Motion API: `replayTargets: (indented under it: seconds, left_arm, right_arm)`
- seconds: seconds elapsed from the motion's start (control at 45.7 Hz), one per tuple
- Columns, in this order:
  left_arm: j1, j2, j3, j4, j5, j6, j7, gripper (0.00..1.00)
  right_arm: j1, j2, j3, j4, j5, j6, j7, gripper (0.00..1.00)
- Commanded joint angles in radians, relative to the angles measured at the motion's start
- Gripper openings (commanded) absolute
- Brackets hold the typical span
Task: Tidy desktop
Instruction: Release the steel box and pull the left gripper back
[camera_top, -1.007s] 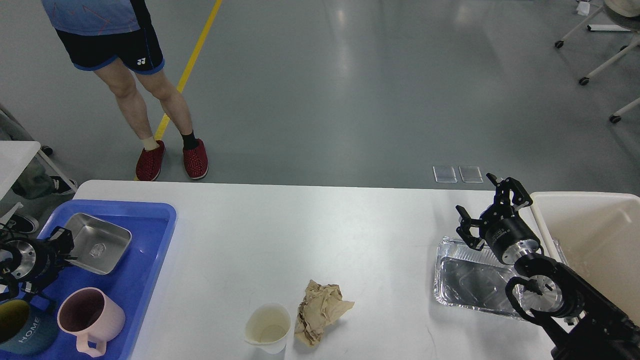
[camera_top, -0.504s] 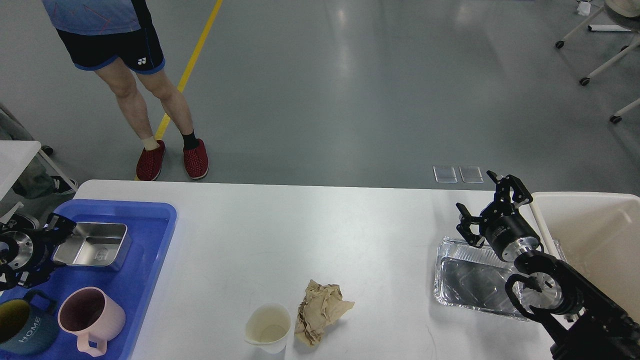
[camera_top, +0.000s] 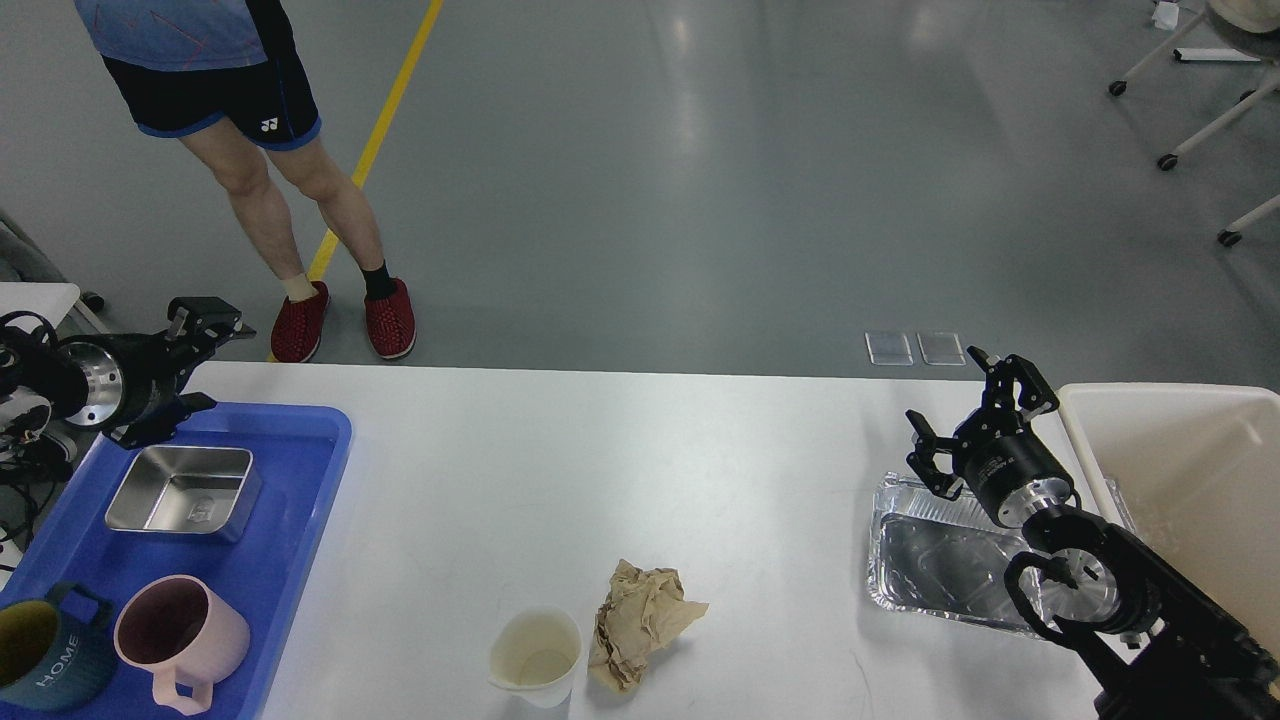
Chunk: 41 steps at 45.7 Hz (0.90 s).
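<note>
The white desktop (camera_top: 620, 470) fills the lower half of the head view. On it near the front lie a crumpled brown paper (camera_top: 640, 622) and a white paper cup (camera_top: 536, 655), side by side. A foil tray (camera_top: 940, 560) lies at the right. My right gripper (camera_top: 975, 420) is open and empty, above the foil tray's far edge. My left gripper (camera_top: 195, 365) is open and empty, raised over the far left corner of the desktop, above the blue tray (camera_top: 290, 520). In the blue tray sit a steel box (camera_top: 182, 490), a pink mug (camera_top: 175, 628) and a dark mug (camera_top: 40, 655).
A beige bin (camera_top: 1190, 480) stands at the desktop's right end, beside my right arm. A person in red shoes (camera_top: 345, 318) stands on the floor beyond the far left edge. A small white table corner (camera_top: 35, 298) shows at the far left.
My left gripper has let go of the steel box, which now lies flat in the blue tray, and has risen up and back. The right gripper has barely moved.
</note>
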Motion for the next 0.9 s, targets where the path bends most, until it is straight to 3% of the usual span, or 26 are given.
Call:
replayTargets:
  seconds: [0.0, 0.307, 0.504, 0.613, 0.679, 0.876]
  left_arm:
    - [0.005, 0.078, -0.004, -0.199, 0.001, 0.034, -0.002, 0.88]
    - [0.01, 0.244, -0.011, -0.504, -0.007, 0.052, 0.003, 0.88]
    - [0.014, 0.344, -0.007, -0.576, -0.007, 0.017, -0.002, 0.88]
    - [0.019, 0.329, -0.016, -0.564, -0.015, 0.015, -0.009, 0.88]
    - [0.019, 0.27, -0.019, -0.523, -0.073, 0.018, -0.038, 0.88]
    - [0.024, -0.045, -0.043, -0.175, -0.311, 0.014, -0.153, 0.89]
  right_arm:
    - [-0.002, 0.006, 0.0, 0.003, -0.01, 0.0, 0.0, 1.0]
    - [-0.002, 0.006, 0.0, 0.003, -0.012, 0.0, 0.0, 1.0]
    - [-0.004, 0.006, 0.0, 0.002, -0.012, 0.0, 0.0, 1.0]
    - [-0.007, 0.006, 0.0, 0.002, -0.012, 0.0, 0.0, 1.0]
    - [-0.007, 0.007, 0.0, 0.002, -0.012, 0.0, 0.0, 1.0]
    - [-0.007, 0.006, 0.0, 0.002, -0.012, 0.0, 0.0, 1.0]
